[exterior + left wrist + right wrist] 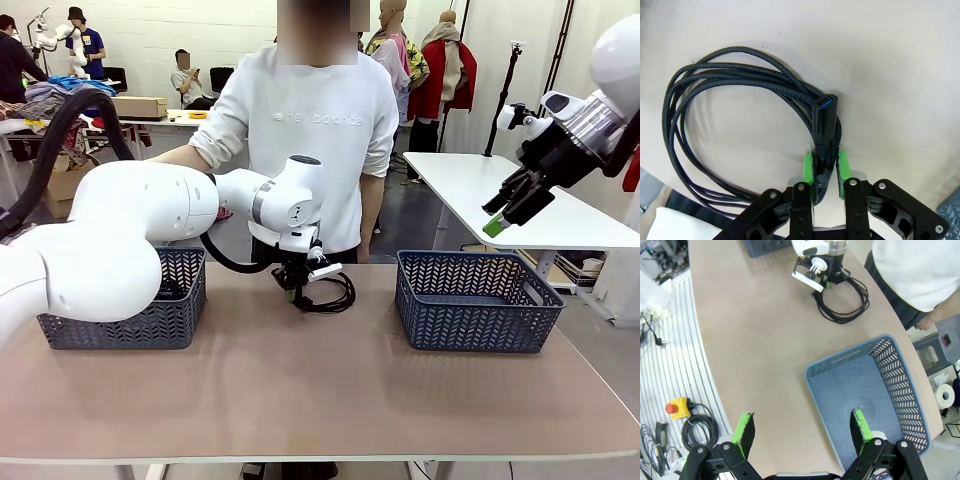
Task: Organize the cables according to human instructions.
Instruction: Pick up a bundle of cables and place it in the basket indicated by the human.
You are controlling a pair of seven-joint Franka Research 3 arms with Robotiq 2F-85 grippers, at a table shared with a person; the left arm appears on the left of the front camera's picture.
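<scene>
table; right basket bare inside; left end effector clamps cable

A beige counter fills the foreground under even indoor light. Behind it stands a white wall, with a white table to the right on a dark floor. At far left, another table carries a cardboard box and piled clothes, with dark chairs nearby.
</scene>
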